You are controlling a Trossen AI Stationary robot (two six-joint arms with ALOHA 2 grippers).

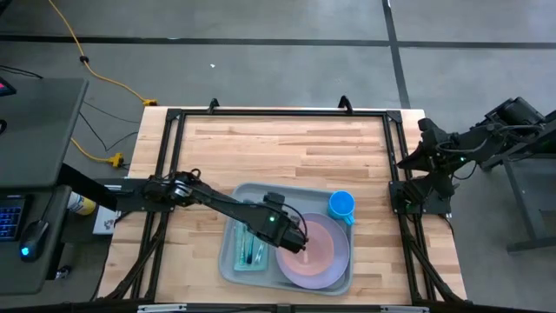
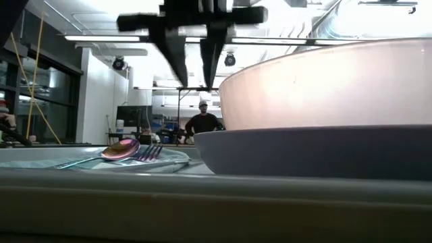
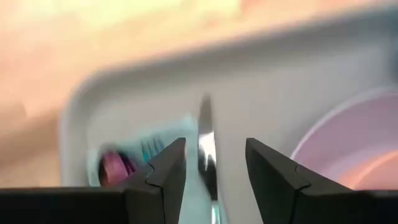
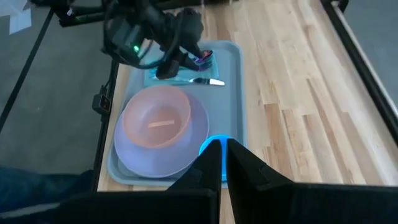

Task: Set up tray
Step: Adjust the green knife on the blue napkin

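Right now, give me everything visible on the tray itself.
The tray is a large pale grey-green rectangle with rounded corners and a raised rim, plastic by its look. It lies flat on the wooden table, near the front edge. On it sit a lavender plate holding a pink bowl, a blue cup at one corner, and a teal napkin with a spoon, fork and knife. The left gripper, open, hangs over the tray and touches nothing.
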